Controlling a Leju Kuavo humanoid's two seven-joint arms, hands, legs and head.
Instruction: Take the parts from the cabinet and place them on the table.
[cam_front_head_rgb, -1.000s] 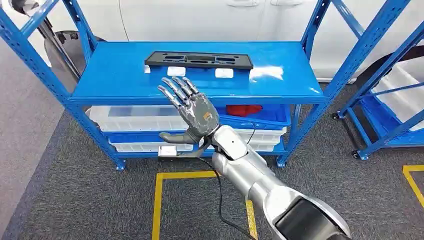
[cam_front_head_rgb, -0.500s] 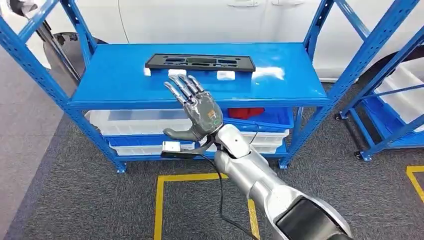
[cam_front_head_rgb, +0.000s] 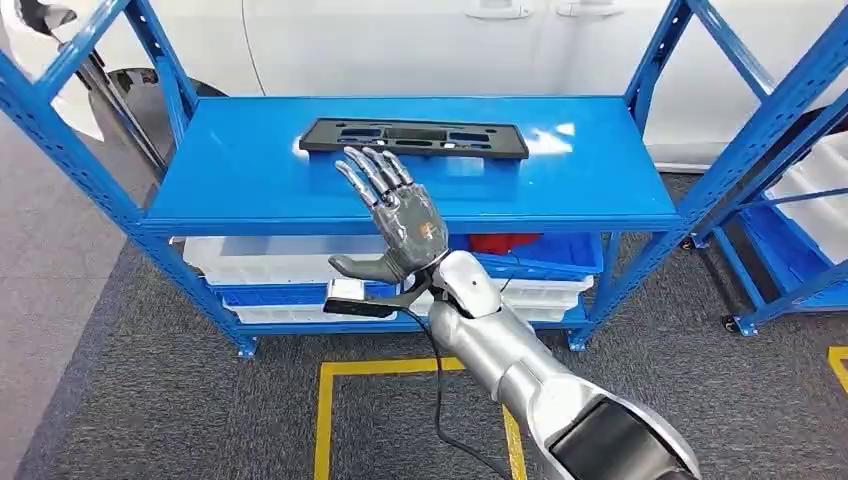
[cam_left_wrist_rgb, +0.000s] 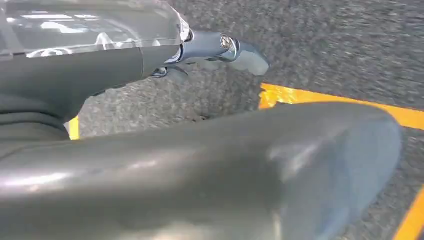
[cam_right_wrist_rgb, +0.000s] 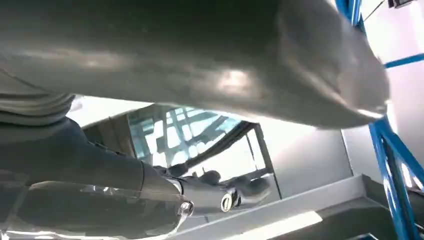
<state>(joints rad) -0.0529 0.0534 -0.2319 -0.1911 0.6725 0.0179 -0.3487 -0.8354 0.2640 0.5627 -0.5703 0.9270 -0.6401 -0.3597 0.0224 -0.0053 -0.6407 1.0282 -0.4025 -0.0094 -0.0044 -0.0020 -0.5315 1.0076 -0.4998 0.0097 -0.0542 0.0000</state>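
Right hand (cam_front_head_rgb: 400, 222) raised in front of the rack (cam_front_head_rgb: 120, 190), fingers (cam_front_head_rgb: 365, 175) spread and straight, thumb out to the side, holding nothing. Fingertips reaching over the front part of the top shelf (cam_front_head_rgb: 250, 170), near the part (cam_front_head_rgb: 414, 137) but apart from it. Part: a long flat black tray-like piece with cut-outs, lying flat toward the back of the top shelf. White bins (cam_front_head_rgb: 270, 262) and a blue bin (cam_front_head_rgb: 545, 250) with something red (cam_front_head_rgb: 497, 241) on the lower shelves. Yellow tape (cam_front_head_rgb: 385, 368) on grey carpet (cam_front_head_rgb: 150, 400) below the arm. Second blue rack (cam_front_head_rgb: 790, 220) off to the right. Left hand (cam_left_wrist_rgb: 220, 50) hanging over carpet and yellow tape, nothing seen in it; whether its fingers are spread or curled cannot be told.
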